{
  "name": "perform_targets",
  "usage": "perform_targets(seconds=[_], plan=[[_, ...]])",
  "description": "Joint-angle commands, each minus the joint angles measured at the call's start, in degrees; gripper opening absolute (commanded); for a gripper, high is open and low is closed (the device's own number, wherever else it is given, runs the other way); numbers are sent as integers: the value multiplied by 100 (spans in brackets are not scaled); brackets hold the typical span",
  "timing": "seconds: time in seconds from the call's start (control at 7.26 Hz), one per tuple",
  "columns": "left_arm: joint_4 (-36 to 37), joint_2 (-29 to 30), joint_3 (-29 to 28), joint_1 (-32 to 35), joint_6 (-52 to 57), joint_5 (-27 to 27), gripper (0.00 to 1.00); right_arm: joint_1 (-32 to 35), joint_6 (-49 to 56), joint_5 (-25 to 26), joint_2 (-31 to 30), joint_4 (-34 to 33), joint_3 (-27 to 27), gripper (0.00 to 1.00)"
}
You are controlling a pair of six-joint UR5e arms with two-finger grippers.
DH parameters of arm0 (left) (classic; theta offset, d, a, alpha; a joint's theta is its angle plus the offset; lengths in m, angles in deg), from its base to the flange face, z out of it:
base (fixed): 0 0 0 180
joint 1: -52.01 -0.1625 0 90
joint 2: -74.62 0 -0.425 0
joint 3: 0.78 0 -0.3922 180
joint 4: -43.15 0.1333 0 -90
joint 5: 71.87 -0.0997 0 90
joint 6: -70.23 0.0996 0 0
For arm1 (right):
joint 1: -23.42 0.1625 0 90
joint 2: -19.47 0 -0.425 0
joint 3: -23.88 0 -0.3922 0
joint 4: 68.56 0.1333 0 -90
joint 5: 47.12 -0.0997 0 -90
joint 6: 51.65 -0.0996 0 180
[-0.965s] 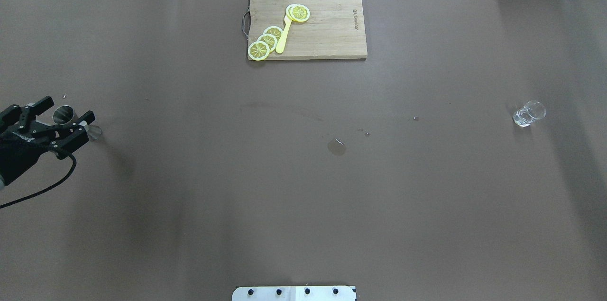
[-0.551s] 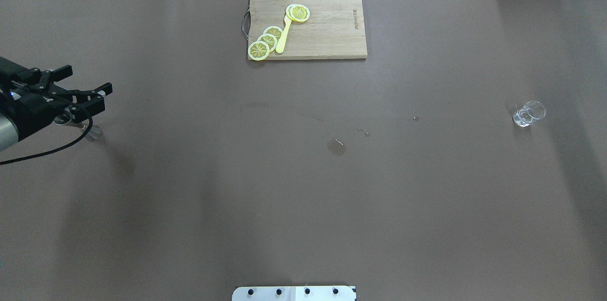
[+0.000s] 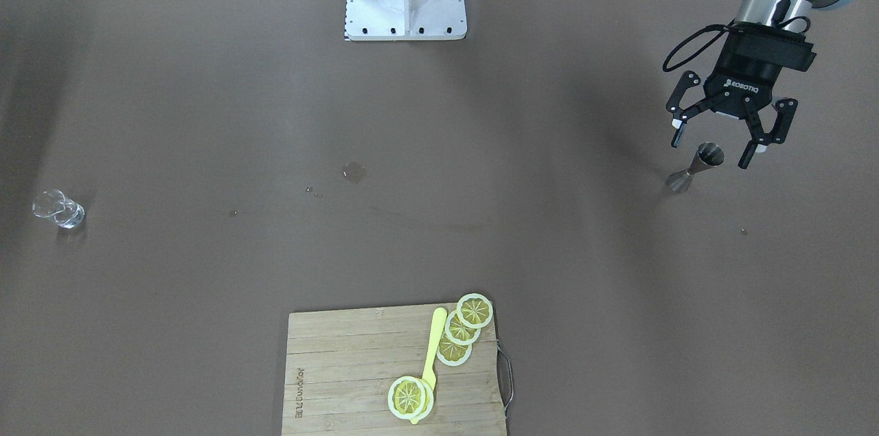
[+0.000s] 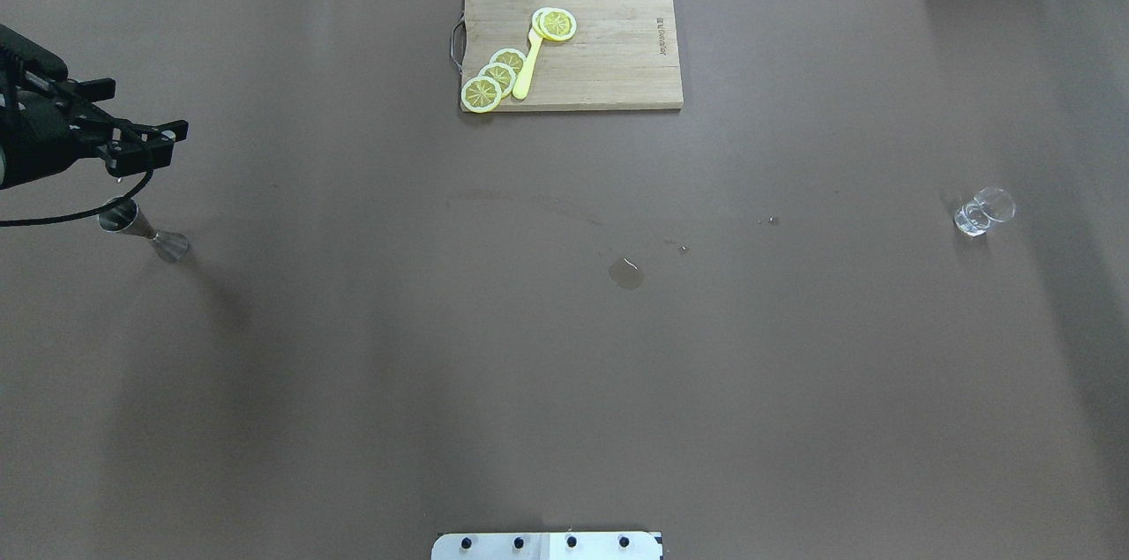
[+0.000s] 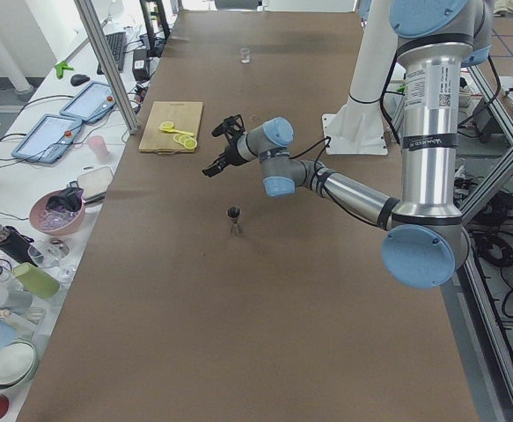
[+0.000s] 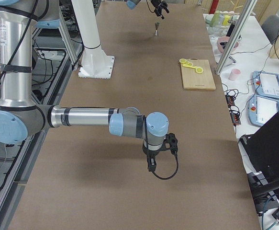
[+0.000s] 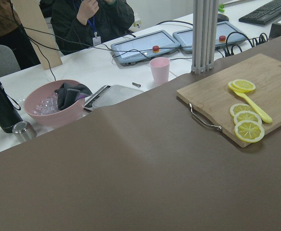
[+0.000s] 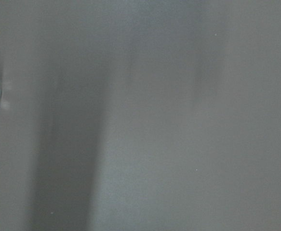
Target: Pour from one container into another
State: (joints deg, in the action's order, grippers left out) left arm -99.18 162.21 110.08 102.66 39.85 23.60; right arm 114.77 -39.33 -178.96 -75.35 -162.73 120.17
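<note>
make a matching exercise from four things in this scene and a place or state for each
Column A
1. jigger
2. glass
3. lemon slices
4. left end effector

Column B
a. on the cutting board
b. open, holding nothing
c. metal, standing on the robot's left side of the table
d. clear, on the robot's right side of the table

Pairs: 1-c, 2-d, 3-a, 4-b
</note>
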Motion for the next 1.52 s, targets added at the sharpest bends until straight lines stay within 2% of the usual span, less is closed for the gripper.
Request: perform_targets(seconds=[0.0,0.28,0.41,0.69,0.83,0.96,1.1,1.24,1.38], plan=[[171,21,-309,688,635,1091,98,-3,-45,193,-19,330,-119,100],[329,21,-870,1374,1216,2250,98,-265,-272,325,199,268,-163,100],[433,21,-960,1473,1340,2457,98,-258,-404,274,296,-89,-41,100],[1344,318,-978,2007,1385,3421,98,-267,-414,203,324,-180,-14,100],[1592,328,-996,2201,1768,3539,98,-267,-414,177,271,-180,143,100],[2047,329,-1031,2543,2155,3548,99,-267,-406,194,227,-154,319,100],[2652,329,-1066,2877,2672,3609,100,-745,-406,568,357,-180,199,100],[3511,407,-1040,3167,3226,3871,100,-768,-423,554,307,-189,189,100],[4398,599,-1014,3449,3814,4161,100,-1064,-449,232,384,-145,58,100]])
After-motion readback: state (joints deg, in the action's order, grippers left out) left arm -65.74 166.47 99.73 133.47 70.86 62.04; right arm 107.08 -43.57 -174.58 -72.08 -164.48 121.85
